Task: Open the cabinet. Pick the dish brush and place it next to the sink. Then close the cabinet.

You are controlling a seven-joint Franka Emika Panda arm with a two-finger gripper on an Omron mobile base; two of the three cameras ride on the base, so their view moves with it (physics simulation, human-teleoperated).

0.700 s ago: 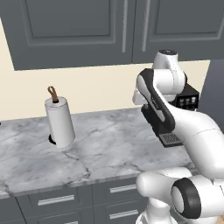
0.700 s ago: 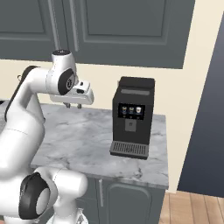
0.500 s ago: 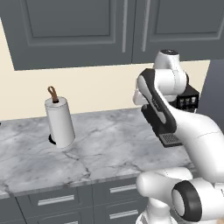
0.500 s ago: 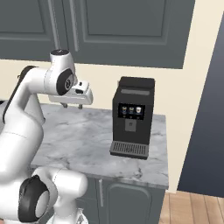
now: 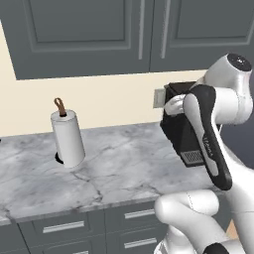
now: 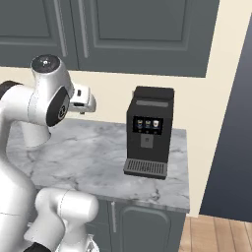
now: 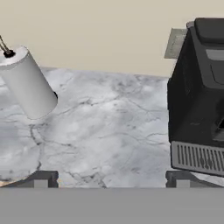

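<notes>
The gripper [image 7: 111, 179], jaws spread and empty, has pulled back from the wall; cabinet [image 5: 84, 34] looks shut, so opening probably hasn't begun

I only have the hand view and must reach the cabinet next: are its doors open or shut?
Observer: Shut. Both doors of the cabinet sit flush, on the wall above the counter.
Operator: Where are the handles?
Observer: Two vertical silver handles run side by side where the doors meet, higher than the claw.
Operator: What is under the counter?
Observer: Drawers with horizontal handles.
</notes>
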